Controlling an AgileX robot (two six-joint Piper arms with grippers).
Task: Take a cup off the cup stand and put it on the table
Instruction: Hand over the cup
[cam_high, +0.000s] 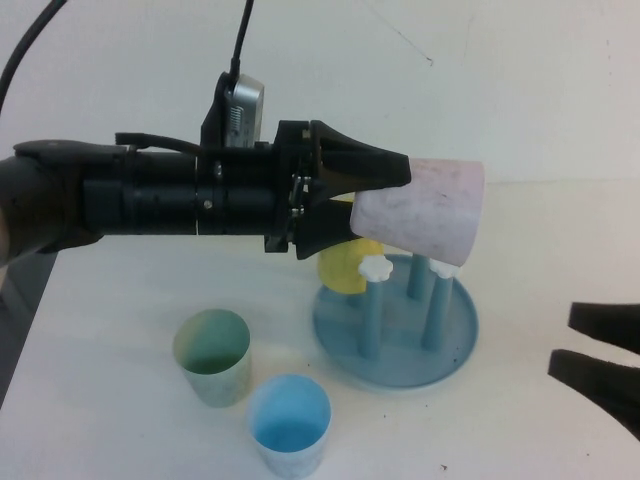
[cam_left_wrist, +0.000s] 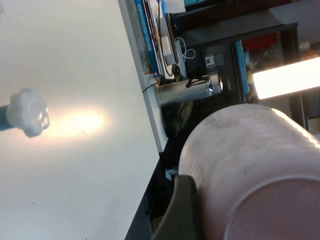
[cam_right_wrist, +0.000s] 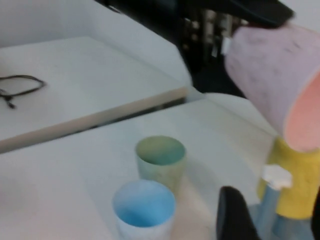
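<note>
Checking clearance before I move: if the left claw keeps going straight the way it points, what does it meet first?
Holding the cup above the cup stand, the left claw points toward the robot's right. Nothing shows ahead; the right claw sits nearer and probably lower.

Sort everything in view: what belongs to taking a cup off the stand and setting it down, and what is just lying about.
Part of the job:
- pink cup, held tilted above the stand by the left gripper
- cup stand
- table

Lying about:
- yellow cup, on the stand
- green cup
- blue cup
- right gripper, open at the right edge
</note>
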